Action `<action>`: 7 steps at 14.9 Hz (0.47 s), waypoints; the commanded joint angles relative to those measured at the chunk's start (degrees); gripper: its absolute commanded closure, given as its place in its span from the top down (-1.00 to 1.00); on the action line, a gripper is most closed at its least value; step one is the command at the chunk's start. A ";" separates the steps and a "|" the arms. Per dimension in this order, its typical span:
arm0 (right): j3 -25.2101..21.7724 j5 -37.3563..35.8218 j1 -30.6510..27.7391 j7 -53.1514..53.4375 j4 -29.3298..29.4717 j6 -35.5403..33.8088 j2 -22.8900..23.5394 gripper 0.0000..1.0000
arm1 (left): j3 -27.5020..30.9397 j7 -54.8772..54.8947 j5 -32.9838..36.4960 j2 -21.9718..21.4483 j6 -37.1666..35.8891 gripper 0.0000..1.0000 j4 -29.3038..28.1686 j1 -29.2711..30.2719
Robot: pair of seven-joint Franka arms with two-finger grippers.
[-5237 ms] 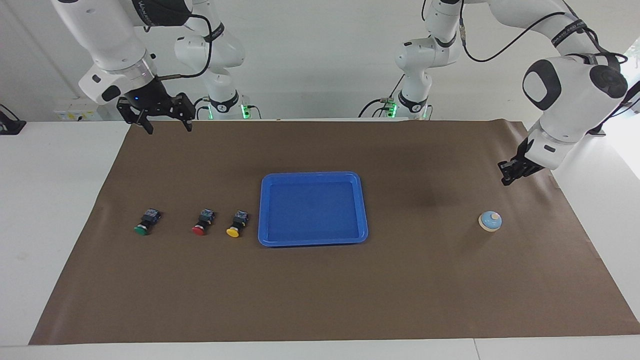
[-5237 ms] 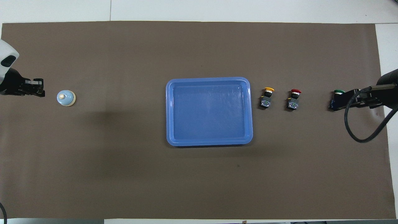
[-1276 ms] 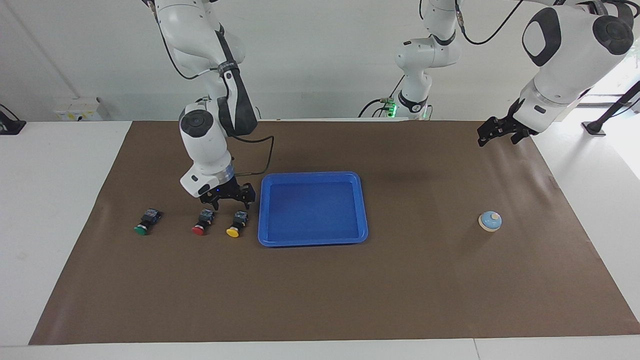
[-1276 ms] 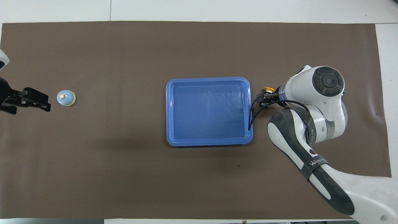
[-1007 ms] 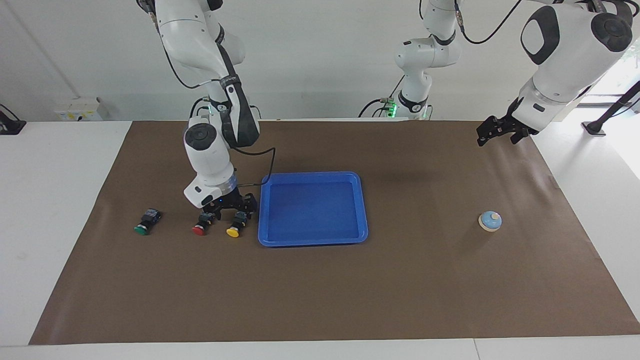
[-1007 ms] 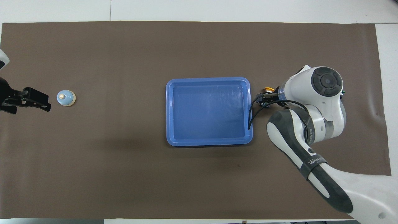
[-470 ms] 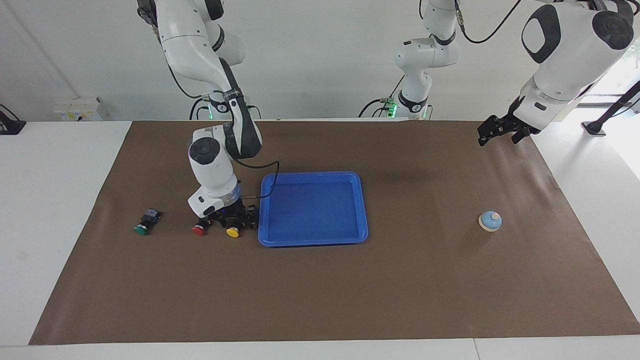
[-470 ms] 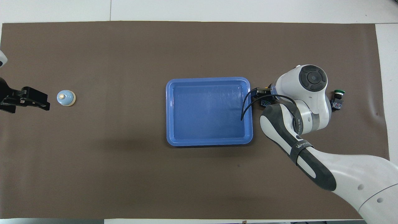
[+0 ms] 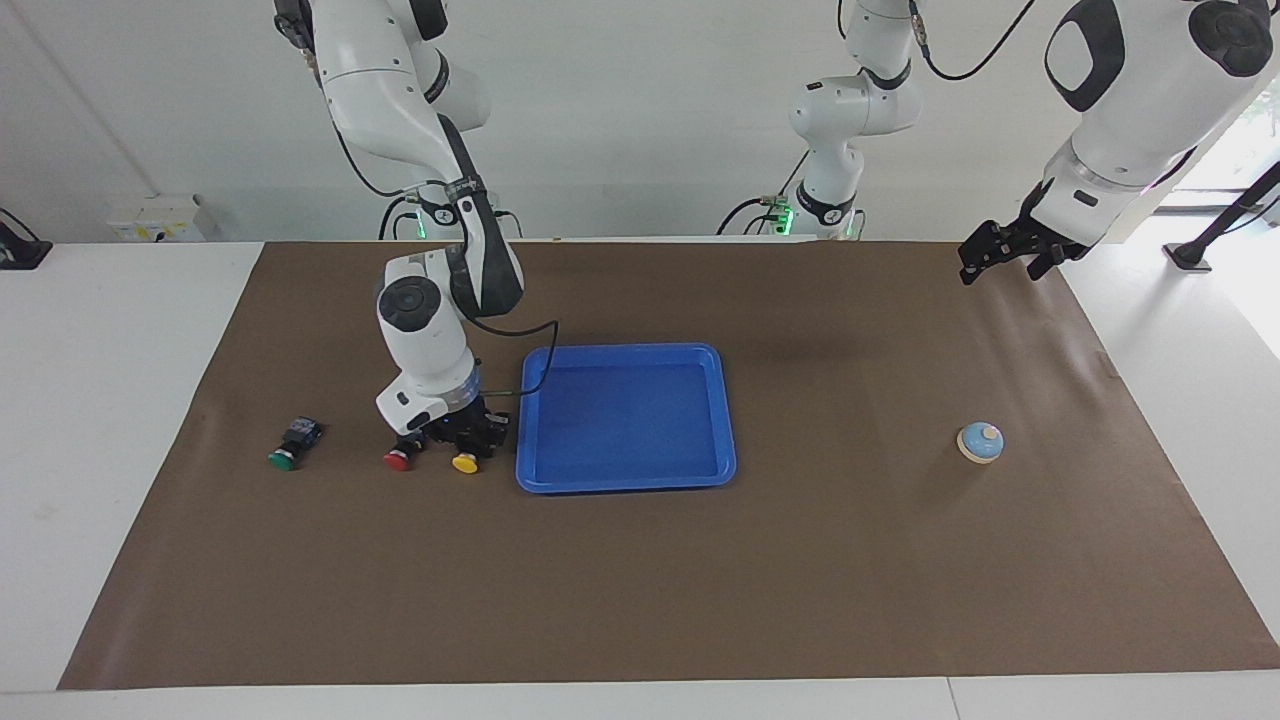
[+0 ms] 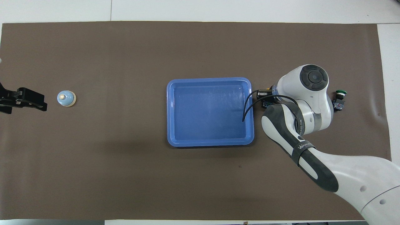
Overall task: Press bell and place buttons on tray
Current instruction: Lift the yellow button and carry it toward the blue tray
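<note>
Right gripper (image 9: 465, 437) was down low at the yellow button (image 9: 465, 462), right at the mat, and its black fingers sat around that button's body with the yellow cap poking out underneath in the facing view. Looked closed in on it to me, but whether it was properly clenched or just straddling, I honestly couldn't tell. From overhead the arm's white wrist covered most of that spot, so only a sliver of the gripper showed next to the tray's edge.

Just beside the gripper, toward the right arm's end of the table, sat the red button (image 9: 398, 460), close enough that the wrist hid its body. Further out the same way, well apart, the green button (image 9: 287, 456) lay on the brown mat (image 9: 640, 580) by itself. On the gripper's other flank, the blue tray (image 9: 626, 480) was just beside it, with the arm's black cable drooping over the tray's rim.

Way off toward the left arm's end, the bell (image 9: 980, 442) stood upright on the mat, well apart from everything else. Left gripper (image 9: 995, 260) hung in the air above the mat edge, nowhere near touching the bell, and its fingers looked spread.
</note>
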 commanded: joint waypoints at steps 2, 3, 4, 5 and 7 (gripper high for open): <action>0.22 -0.35 -0.10 -2.65 7.29 -8.95 -0.28 -1.00 | 0.41 -0.15 0.10 -1.41 0.73 1.00 -1.65 -0.01; 0.22 -0.26 0.43 -2.66 11.06 -13.25 -0.11 -1.00 | 0.41 -0.15 0.10 -1.41 0.73 1.00 -1.65 -0.01; 0.31 0.00 2.35 -2.57 14.40 -16.77 0.15 -1.00 | 0.41 -0.15 0.10 -1.41 0.73 1.00 -1.65 -0.01; 0.22 0.18 4.54 -1.96 16.70 -18.81 0.33 -1.00 | 0.41 -0.15 0.10 -1.41 0.82 1.00 -1.65 -0.01; 0.22 0.18 6.93 -0.82 16.90 -18.57 0.33 -1.00 | 0.41 -0.15 0.10 -1.41 0.73 1.00 -1.65 -0.01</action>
